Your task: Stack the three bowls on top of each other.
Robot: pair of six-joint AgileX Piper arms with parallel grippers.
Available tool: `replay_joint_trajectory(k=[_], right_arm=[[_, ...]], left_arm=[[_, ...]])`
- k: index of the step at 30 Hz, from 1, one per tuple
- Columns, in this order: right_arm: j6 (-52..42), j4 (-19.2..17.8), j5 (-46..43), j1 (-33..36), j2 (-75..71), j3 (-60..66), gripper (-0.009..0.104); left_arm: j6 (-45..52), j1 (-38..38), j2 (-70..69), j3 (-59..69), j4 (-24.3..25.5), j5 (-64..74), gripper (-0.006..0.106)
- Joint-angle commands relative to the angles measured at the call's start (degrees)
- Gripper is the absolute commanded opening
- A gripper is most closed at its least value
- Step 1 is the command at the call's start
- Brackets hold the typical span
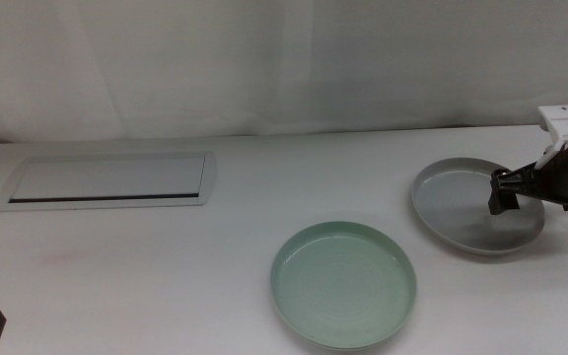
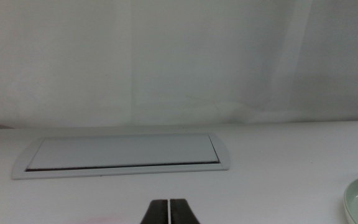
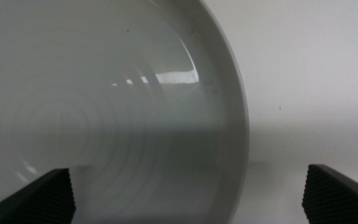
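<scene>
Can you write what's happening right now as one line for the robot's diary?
right gripper: open, straddling rim of shallow round grey plastic bowl | mint green plastic bowl: on table, apart | left gripper: shut, waiting

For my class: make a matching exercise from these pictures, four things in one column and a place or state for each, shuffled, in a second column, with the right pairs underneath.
Things
1. grey bowl
2. mint green bowl
3. left gripper
4. flat grey panel

Places or states
A. set into the table on the far left
B. jaws shut, waiting at the near left edge
C. near the table's front, middle
D. on the right, its rim between the open jaws of the right gripper

Pairs: 1-D, 2-C, 3-B, 4-A
</scene>
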Motion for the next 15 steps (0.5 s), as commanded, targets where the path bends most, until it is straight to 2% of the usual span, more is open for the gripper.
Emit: replay_joint_trajectory(k=[1, 12, 15], right_arm=[[0.46, -0.41, 0.78, -0.04, 1.01, -1.16, 0.101], [0.46, -0.41, 2.39, -0.04, 3.59, -1.99, 0.101], [0.46, -0.21, 3.92, -0.04, 4.75, -1.99, 0.083]], left_arm=[[-0.24, -0.26, -0.22, 2.16, -0.34, -0.6, -0.003], [-0.24, -0.26, -0.22, 2.16, -0.34, -0.6, -0.003], [-0.24, -0.26, -0.22, 2.16, -0.34, -0.6, -0.003]])
